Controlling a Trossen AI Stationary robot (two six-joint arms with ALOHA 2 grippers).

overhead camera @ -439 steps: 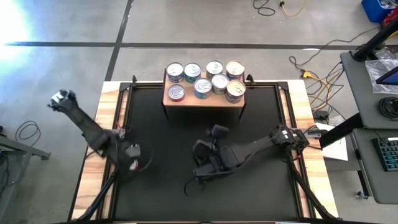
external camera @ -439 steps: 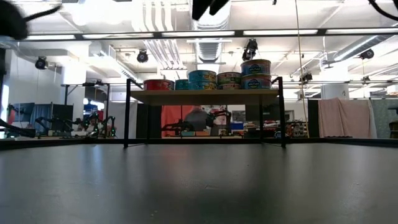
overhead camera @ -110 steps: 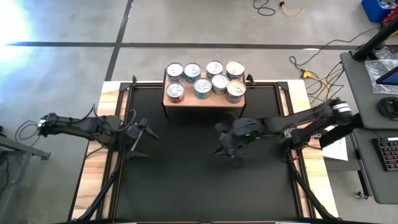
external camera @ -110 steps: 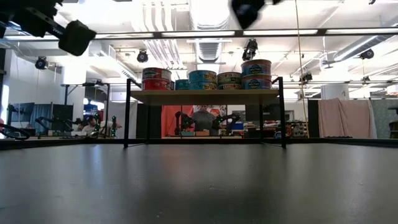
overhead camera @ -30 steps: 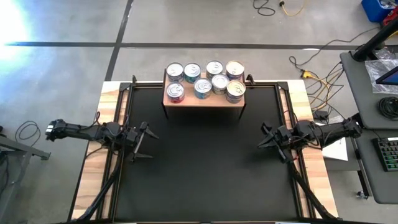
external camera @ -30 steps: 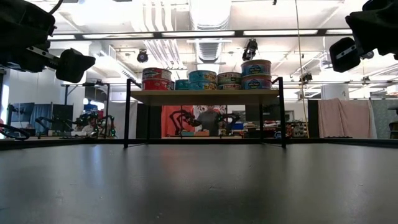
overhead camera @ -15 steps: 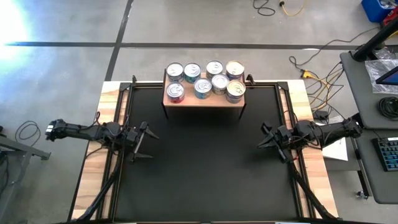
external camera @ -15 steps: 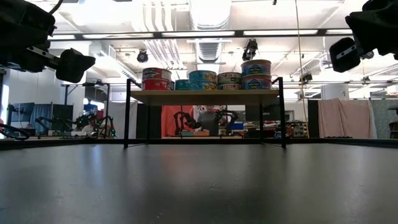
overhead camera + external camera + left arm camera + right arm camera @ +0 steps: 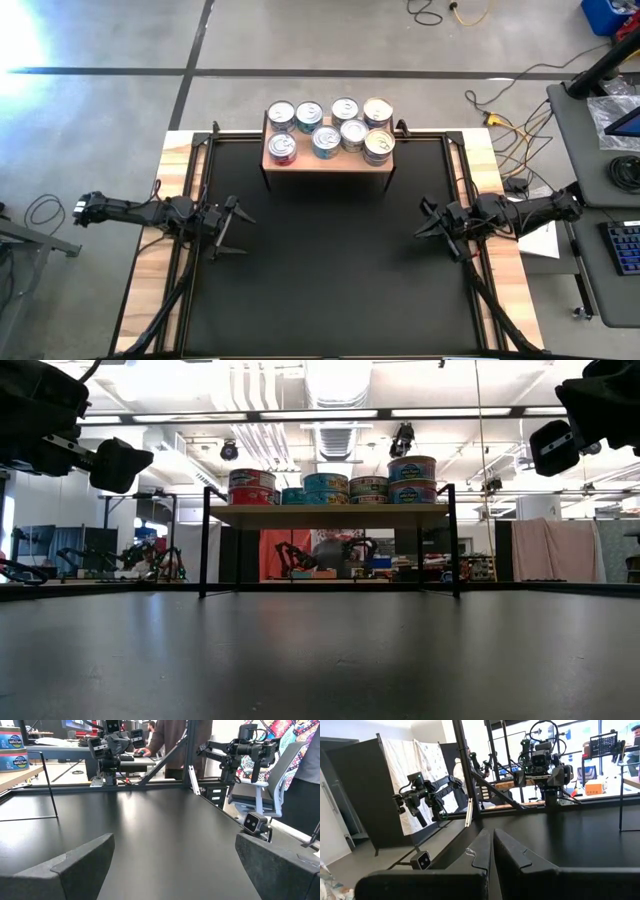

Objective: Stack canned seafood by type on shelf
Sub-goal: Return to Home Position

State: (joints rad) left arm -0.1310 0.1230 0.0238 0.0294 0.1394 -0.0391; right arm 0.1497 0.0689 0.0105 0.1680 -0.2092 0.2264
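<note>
Since a few seconds ago the right arm has drawn back from the mat's middle to the desk's right side; the tins have not shifted. Eight shiny round tins show from above on the shelf, a light-wood top on thin black legs at the far end of the matte black mat. At desk level, the left-end stack of two wears red labels, the middle tins look blue-green, perhaps, and the right-end pair stands two high. The left claw hovers near the mat's left edge, fingers spread wide. The right claw has its fingers pressed together.
</note>
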